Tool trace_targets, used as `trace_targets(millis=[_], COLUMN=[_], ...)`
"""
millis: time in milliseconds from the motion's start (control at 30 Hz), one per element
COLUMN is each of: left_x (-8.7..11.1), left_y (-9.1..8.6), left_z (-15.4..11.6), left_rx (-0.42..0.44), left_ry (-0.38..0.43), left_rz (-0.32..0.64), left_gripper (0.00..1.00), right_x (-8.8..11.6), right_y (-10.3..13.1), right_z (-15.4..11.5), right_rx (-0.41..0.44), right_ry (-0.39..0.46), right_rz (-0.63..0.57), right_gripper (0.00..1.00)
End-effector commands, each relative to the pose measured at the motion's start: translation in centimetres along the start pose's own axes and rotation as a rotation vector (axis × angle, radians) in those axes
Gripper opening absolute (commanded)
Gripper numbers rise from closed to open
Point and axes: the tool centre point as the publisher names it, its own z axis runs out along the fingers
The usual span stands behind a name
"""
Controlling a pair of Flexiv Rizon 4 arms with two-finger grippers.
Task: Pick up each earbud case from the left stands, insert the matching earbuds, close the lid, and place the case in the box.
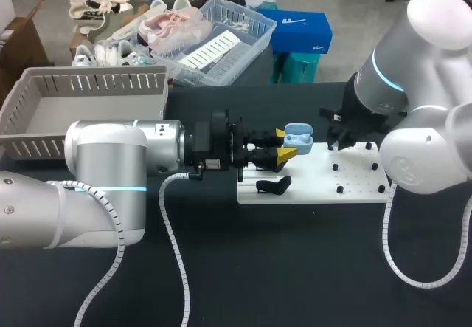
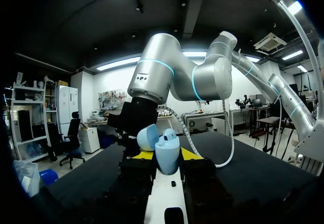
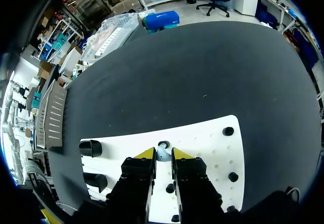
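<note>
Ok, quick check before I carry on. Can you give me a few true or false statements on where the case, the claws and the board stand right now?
1. The left claw grips the blue case from two sides. True.
2. The case's lid is closed. False: it stands open.
3. The right claw hangs over the grey box. False: it is over the white board, and the box sits far off at the table's left.
4. A black stand sits on the white board near the left claw. True.
</note>
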Motion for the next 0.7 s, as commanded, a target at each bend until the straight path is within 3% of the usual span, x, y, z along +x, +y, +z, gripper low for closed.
trace_targets(millis=[33, 400, 700], left_x=[0.1, 0.1, 0.1], left_y=[0.1, 0.1, 0.1], left_z=[0.1, 0.1, 0.1], left_rx=[0.000, 0.000, 0.000], left_ry=[0.000, 0.000, 0.000], left_rz=[0.000, 0.000, 0.000], left_gripper=[0.00, 0.00, 0.00], right_x=[-0.1, 0.5, 1.5], right_y=[0.1, 0.3, -0.2], right_z=[-0.2, -3.0, -8.0], right_rx=[-0.003, -0.006, 0.011], right_ry=[0.004, -0.049, -0.137], right_rz=[-0.004, -0.024, -0.025], right_gripper=[0.00, 0.00, 0.00])
